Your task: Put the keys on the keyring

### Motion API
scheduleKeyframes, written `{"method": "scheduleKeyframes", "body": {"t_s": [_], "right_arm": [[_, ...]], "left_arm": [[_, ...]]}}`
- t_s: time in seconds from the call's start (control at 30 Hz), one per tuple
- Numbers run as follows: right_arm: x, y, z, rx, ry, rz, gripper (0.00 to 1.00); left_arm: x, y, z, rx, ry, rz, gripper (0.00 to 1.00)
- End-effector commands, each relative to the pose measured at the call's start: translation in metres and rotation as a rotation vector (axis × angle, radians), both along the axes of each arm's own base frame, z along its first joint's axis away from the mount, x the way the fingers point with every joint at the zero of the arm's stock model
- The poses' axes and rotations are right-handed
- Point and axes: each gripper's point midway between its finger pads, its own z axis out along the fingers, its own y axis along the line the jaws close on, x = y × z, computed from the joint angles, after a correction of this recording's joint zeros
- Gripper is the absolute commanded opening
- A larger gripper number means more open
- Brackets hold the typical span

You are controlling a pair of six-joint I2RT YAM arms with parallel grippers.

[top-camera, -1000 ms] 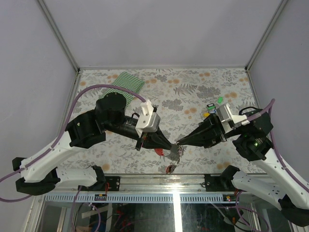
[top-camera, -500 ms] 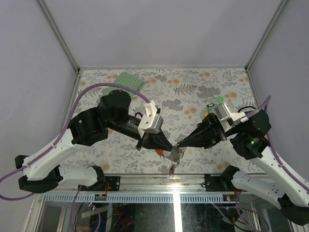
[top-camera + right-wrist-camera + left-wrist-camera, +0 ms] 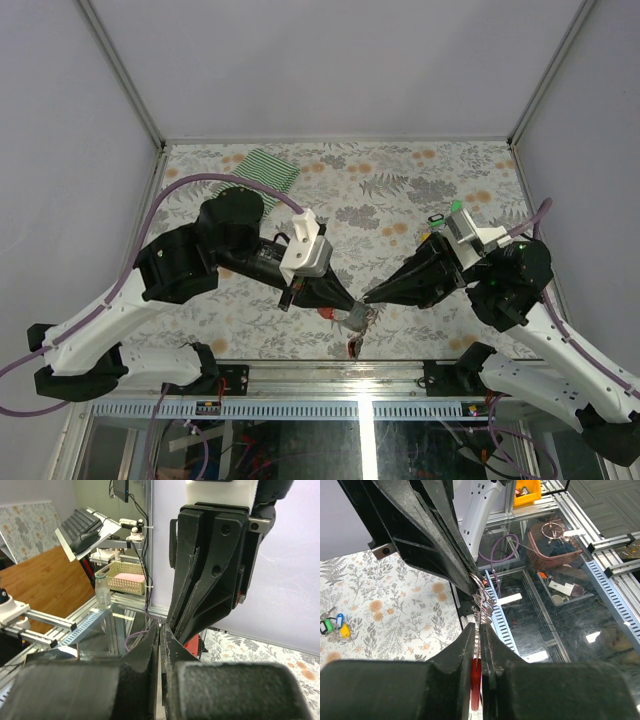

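Note:
The keyring (image 3: 361, 318) hangs as a small silvery bundle over the table's front edge, between both gripper tips. My left gripper (image 3: 350, 310) is shut on it; in the left wrist view its jaws (image 3: 480, 627) pinch the silvery loops (image 3: 483, 606) with a red piece (image 3: 476, 675) between them. My right gripper (image 3: 367, 297) meets it from the right, shut, with a thin metal loop (image 3: 160, 624) at its tip (image 3: 160, 629). A red tag (image 3: 352, 348) dangles below. More keys (image 3: 437, 222) with green and yellow tags lie at the right of the table.
A green-and-white striped cloth (image 3: 262, 168) lies at the back left of the floral table (image 3: 380, 180). Metal frame rails (image 3: 330, 372) run along the front edge just under the grippers. Grey walls close in the sides and back.
Both gripper tips stay together at the keyring. The right arm's wrist and elbow have shifted slightly up and left; the left wrist has swung a little and come back.

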Motion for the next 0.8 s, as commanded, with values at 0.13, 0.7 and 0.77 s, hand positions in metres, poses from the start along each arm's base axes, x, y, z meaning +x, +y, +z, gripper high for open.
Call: {"method": "scheduleKeyframes", "body": {"t_s": [0.13,0.7,0.77], "right_arm": [[0.0,-0.004,0.021,0.146,0.101,-0.008,0.0],[0.039,-0.02,0.039,0.349,0.144,-0.308,0.0],[0.046,-0.023,0.041,0.375,0.151,-0.351,0.0]], "left_arm": [[0.014,-0.006,0.035,-0.149,-0.076,0.075,0.18],[0.035,0.017,0.06,-0.275,-0.091,0.298,0.45],[0.037,0.02,0.061,-0.295,-0.086,0.324,0.46]]}}
